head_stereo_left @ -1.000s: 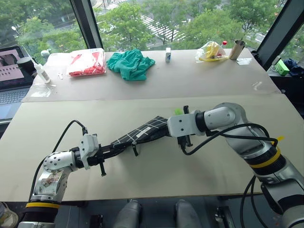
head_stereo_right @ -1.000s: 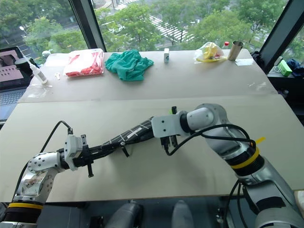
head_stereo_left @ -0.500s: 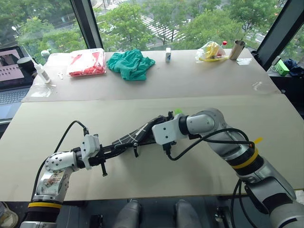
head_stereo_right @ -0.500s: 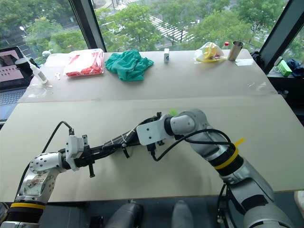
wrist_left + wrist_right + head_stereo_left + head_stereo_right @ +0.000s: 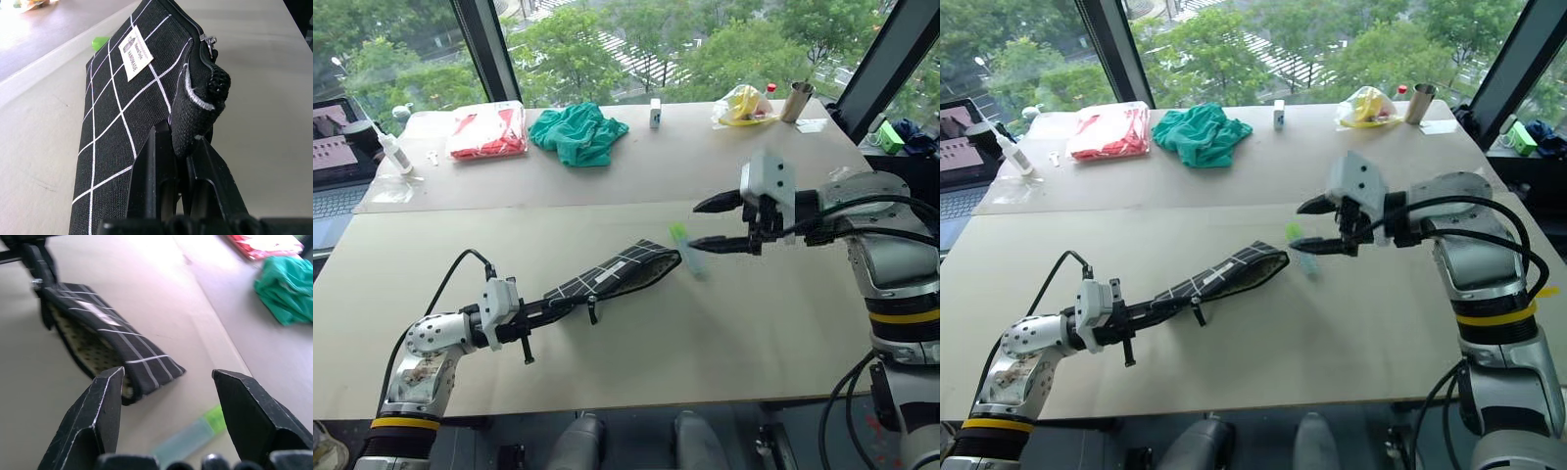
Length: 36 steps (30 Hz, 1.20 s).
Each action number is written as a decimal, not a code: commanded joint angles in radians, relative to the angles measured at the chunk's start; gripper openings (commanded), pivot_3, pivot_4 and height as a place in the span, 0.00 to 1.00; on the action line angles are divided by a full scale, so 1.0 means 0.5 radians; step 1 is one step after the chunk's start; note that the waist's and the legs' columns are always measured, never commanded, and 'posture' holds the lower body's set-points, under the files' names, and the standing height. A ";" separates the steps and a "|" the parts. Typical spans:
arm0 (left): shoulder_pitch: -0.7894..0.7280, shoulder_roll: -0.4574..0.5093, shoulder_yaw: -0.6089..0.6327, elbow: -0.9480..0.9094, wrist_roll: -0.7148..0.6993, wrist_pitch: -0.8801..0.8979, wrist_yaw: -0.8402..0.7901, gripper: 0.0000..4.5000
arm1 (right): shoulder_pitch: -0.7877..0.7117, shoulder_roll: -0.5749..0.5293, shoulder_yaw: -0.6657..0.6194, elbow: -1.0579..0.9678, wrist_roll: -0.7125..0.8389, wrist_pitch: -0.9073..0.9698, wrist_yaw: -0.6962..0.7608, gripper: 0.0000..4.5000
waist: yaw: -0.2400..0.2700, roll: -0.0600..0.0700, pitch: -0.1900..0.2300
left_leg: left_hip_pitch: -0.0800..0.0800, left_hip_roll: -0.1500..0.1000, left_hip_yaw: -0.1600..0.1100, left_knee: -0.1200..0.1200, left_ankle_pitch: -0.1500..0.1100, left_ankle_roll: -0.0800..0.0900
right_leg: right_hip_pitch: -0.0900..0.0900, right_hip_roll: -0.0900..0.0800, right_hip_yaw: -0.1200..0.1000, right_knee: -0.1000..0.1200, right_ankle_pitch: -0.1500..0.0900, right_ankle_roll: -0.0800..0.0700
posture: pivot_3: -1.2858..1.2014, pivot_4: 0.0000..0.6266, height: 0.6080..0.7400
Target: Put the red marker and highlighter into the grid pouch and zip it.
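Note:
The grid pouch (image 5: 612,276), black with white lines and a white label (image 5: 135,46), lies along the near table. My left gripper (image 5: 530,318) is shut on its near end (image 5: 200,103). The far end gapes open, showing dotted lining (image 5: 90,355). The light-green highlighter (image 5: 685,248) lies on the table just outside that open end, also seen as a highlighter (image 5: 193,435) between my right fingers' view. My right gripper (image 5: 695,225) hovers above and right of it, open and empty. The red marker is out of view.
On the far table sit a green cloth (image 5: 579,132), a red packet (image 5: 491,129), a white bottle (image 5: 396,149), a small white box (image 5: 656,113), a yellow bag (image 5: 749,103) and a metal cup (image 5: 793,101). A laptop (image 5: 333,147) stands far left.
My right gripper has pulled away from the pouch's mouth, up and to the right, rolled and opened. The highlighter now lies on the table beside the mouth. The left arm stayed still.

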 commanded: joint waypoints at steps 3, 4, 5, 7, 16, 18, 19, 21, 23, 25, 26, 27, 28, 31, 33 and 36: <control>0.038 0.040 0.049 -0.015 0.002 -0.052 0.008 0.00 | 0.054 0.202 0.013 0.097 -0.112 0.389 -0.500 0.72 | -0.002 0.000 0.000 | -0.002 0.000 0.000 0.000 0.000 -0.001 | -0.002 0.000 0.000 -0.001 0.000 0.000 | 0.52 0.24 1.00; 0.038 0.041 0.049 -0.015 0.001 -0.052 0.010 0.00 | 0.052 0.254 0.024 0.104 -0.126 0.457 -0.575 0.72 | -0.002 0.000 0.000 | -0.002 0.000 0.000 0.000 0.000 -0.001 | -0.002 0.000 0.001 0.000 0.000 0.000 | 0.52 0.24 1.00; 0.038 0.042 0.048 -0.014 0.000 -0.053 0.011 0.00 | 0.052 0.298 0.039 0.104 -0.142 0.500 -0.638 0.72 | -0.002 0.000 0.000 | -0.003 0.000 0.001 0.000 0.001 -0.001 | -0.003 0.000 0.002 0.000 0.000 0.000 | 0.52 0.24 1.00; 0.036 0.041 0.047 -0.013 0.000 -0.054 0.013 0.00 | 0.056 0.344 0.067 0.086 -0.154 0.562 -0.705 0.72 | -0.002 0.000 0.000 | -0.003 0.000 0.001 0.000 0.001 -0.001 | -0.004 0.000 0.002 0.000 0.000 0.000 | 0.52 0.24 1.00; 0.034 0.029 0.041 -0.019 0.001 -0.055 0.025 0.00 | 0.063 0.466 0.263 0.138 -0.281 0.716 -0.983 0.72 | -0.002 0.000 0.000 | -0.003 -0.001 0.000 0.000 0.001 -0.001 | -0.004 0.000 0.002 0.000 0.000 0.000 | 0.52 0.24 1.00; 0.036 0.023 0.039 -0.025 0.001 -0.053 0.032 0.00 | 0.084 0.482 0.320 0.129 -0.301 0.713 -0.998 0.72 | -0.003 0.000 0.000 | -0.003 -0.001 0.001 0.000 0.001 -0.001 | -0.004 0.000 0.002 0.000 0.000 0.000 | 0.52 0.24 1.00; 0.037 0.020 0.038 -0.027 0.000 -0.053 0.035 0.00 | 0.091 0.491 0.335 0.128 -0.302 0.720 -1.005 0.72 | -0.004 0.000 0.000 | -0.003 -0.001 0.001 0.000 0.001 -0.001 | -0.004 0.000 0.002 0.000 0.000 0.000 | 0.52 0.24 1.00; 0.041 0.017 0.035 -0.030 0.001 -0.055 0.041 0.00 | 0.112 0.513 0.374 0.135 -0.316 0.727 -1.027 0.72 | -0.005 0.000 0.000 | -0.003 -0.001 0.001 0.000 0.001 -0.001 | -0.004 0.000 0.002 0.000 0.000 0.000 | 0.52 0.24 1.00; 0.044 0.016 0.034 -0.032 0.003 -0.059 0.046 0.00 | 0.140 0.530 0.415 0.142 -0.327 0.745 -1.041 0.72 | -0.007 0.000 0.000 | -0.003 -0.001 0.000 0.000 0.000 -0.001 | -0.004 0.000 0.002 0.000 0.000 0.000 | 0.52 0.24 1.00; 0.045 0.014 0.035 -0.034 0.003 -0.060 0.052 0.00 | 0.167 0.528 0.442 0.141 -0.349 0.744 -1.058 0.66 | -0.011 0.000 0.000 | -0.002 0.000 0.000 0.000 0.000 -0.001 | -0.003 0.000 0.001 0.001 0.000 0.000 | 0.52 0.24 1.00; 0.046 0.014 0.036 -0.035 0.004 -0.062 0.055 0.00 | 0.183 0.521 0.438 0.126 -0.341 0.751 -1.052 0.60 | -0.012 0.000 -0.001 | 0.000 0.000 0.000 0.000 0.000 -0.001 | -0.001 0.000 0.001 0.001 0.000 0.000 | 0.52 0.24 1.00; 0.046 0.013 0.036 -0.035 0.005 -0.063 0.058 0.00 | 0.194 0.513 0.411 0.121 -0.326 0.750 -1.051 0.55 | -0.014 0.000 -0.001 | 0.001 0.000 0.000 0.000 0.000 -0.001 | 0.000 0.000 0.001 0.001 0.000 0.000 | 0.52 0.24 1.00; 0.046 0.012 0.037 -0.036 0.007 -0.064 0.059 0.00 | 0.199 0.498 0.384 0.113 -0.306 0.754 -1.039 0.48 | -0.014 0.000 -0.001 | 0.002 0.000 0.000 0.000 0.000 -0.001 | 0.001 0.000 0.001 0.000 0.000 0.000 | 0.52 0.24 1.00; 0.046 0.011 0.038 -0.039 0.007 -0.064 0.061 0.00 | 0.196 0.447 0.347 0.107 -0.284 0.749 -1.014 0.26 | -0.009 0.000 -0.001 | 0.002 -0.001 0.000 0.000 0.000 0.000 | 0.001 0.000 0.001 0.000 0.000 0.000 | 0.52 0.24 1.00; 0.043 0.010 0.038 -0.039 0.006 -0.065 0.060 0.00 | 0.191 0.431 0.336 0.117 -0.280 0.740 -1.011 0.23 | 0.001 0.000 -0.001 | 0.001 -0.001 0.000 0.000 0.000 0.000 | 0.001 0.000 0.001 0.000 0.000 0.000 | 0.52 0.24 1.00; 0.032 0.010 0.037 -0.038 0.005 -0.062 0.059 0.00 | 0.190 0.427 0.335 0.114 -0.277 0.718 -1.008 0.23 | 0.005 0.000 -0.001 | 0.001 -0.001 0.000 0.000 0.000 0.000 | 0.001 0.000 0.001 0.000 0.000 0.000 | 0.52 0.24 1.00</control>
